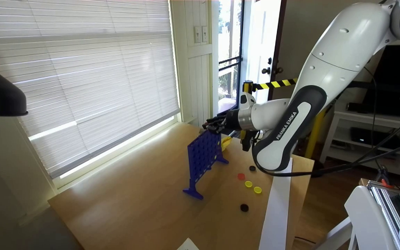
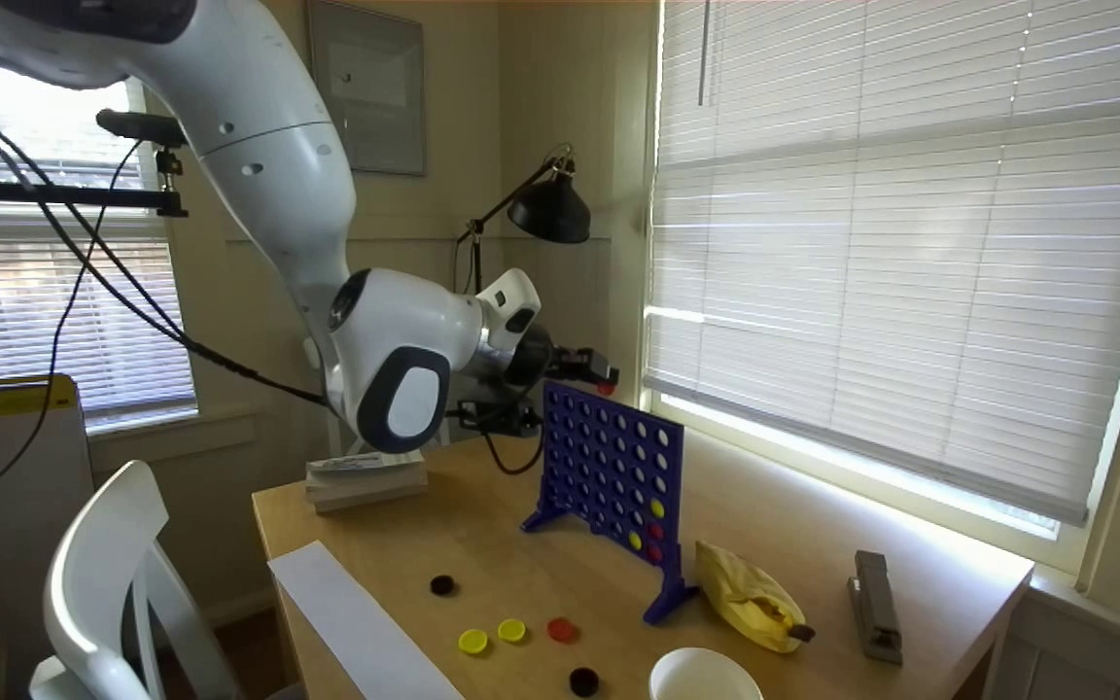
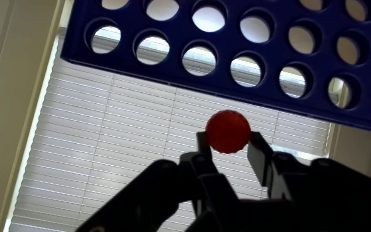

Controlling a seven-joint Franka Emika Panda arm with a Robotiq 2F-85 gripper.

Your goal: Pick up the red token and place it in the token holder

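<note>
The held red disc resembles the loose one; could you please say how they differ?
The held disc is gripped by the tool; the loose disc is not. The held disc is in midair near the top of the blue grid; the loose disc rests flat on the table. Both are round and red.

Grey stapler (image 2: 877,605) on table (image 2: 784,515); white cup (image 2: 704,673) near black disc (image 2: 584,682).

In an exterior view, blinds (image 1: 92,73) fill the upper left, bright along the foot; a table (image 1: 134,194) spans the lower centre. A door (image 1: 262,38) glows at top centre, shelves (image 1: 387,121) stand at right, wood floor (image 1: 319,194) beneath. In an exterior view, a chair (image 2: 84,564) stands lower left, a cream wall (image 2: 570,78) upper centre.
</note>
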